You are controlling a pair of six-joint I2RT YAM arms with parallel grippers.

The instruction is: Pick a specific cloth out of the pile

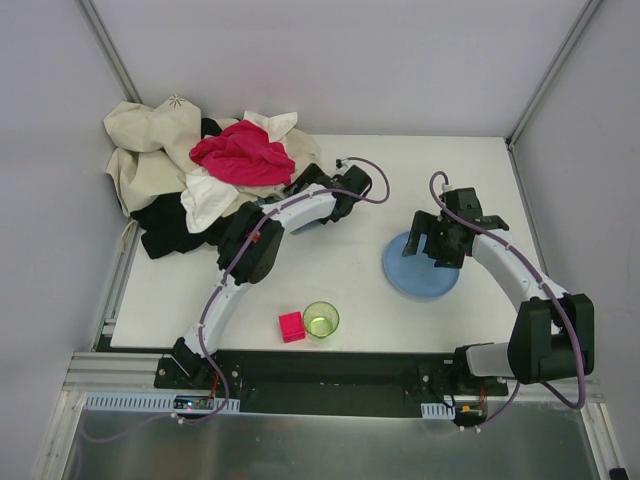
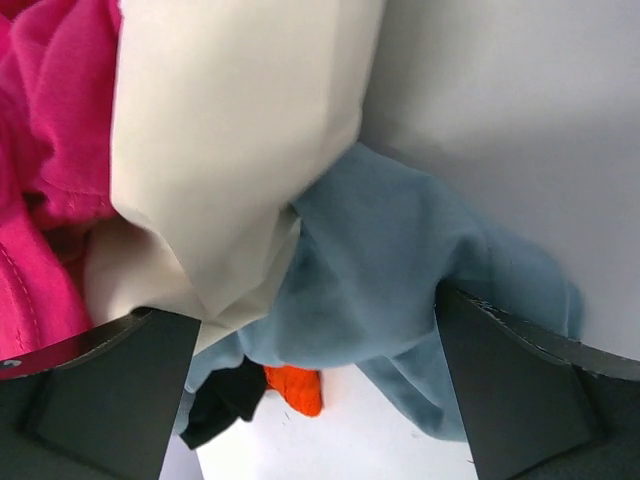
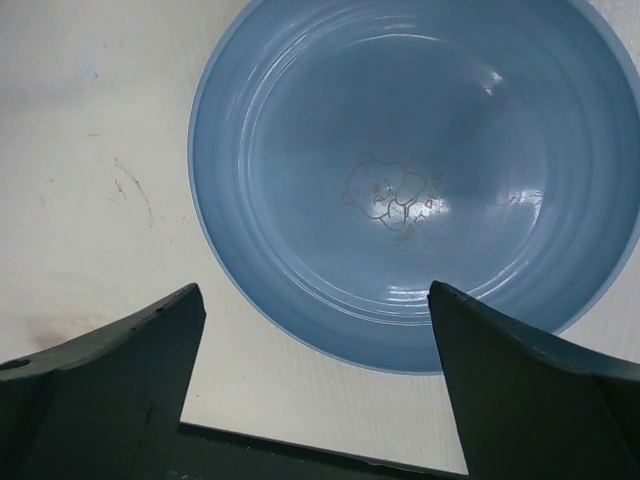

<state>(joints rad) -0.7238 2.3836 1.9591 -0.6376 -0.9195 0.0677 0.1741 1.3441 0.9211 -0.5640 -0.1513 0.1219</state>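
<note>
Left gripper [image 2: 318, 330] gapes wide above grey-blue cloth [image 2: 400, 270], orange cloth [image 2: 296, 389] peeking at its edge; right gripper [image 3: 315, 300] wide above blue plate [image 3: 300, 120].

Bright, even light is washing the table [image 1: 450, 170]; glare is glinting upper right on the plate [image 3: 300, 150].

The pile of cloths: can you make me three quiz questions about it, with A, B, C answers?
1. Where does the orange cloth peek out? A in the green cup; B under the grey-blue cloth; C on the pink block.
2. Which tops the pile? A yellow cloth; B green cloth; C magenta-pink cloth.
3. The right hand over the blue plate is: A open, empty; B shut; C holding cloth.
Answers: B, the left wrist view shows it there; C, pink lies highest; A, fingers spread, nothing between.
</note>
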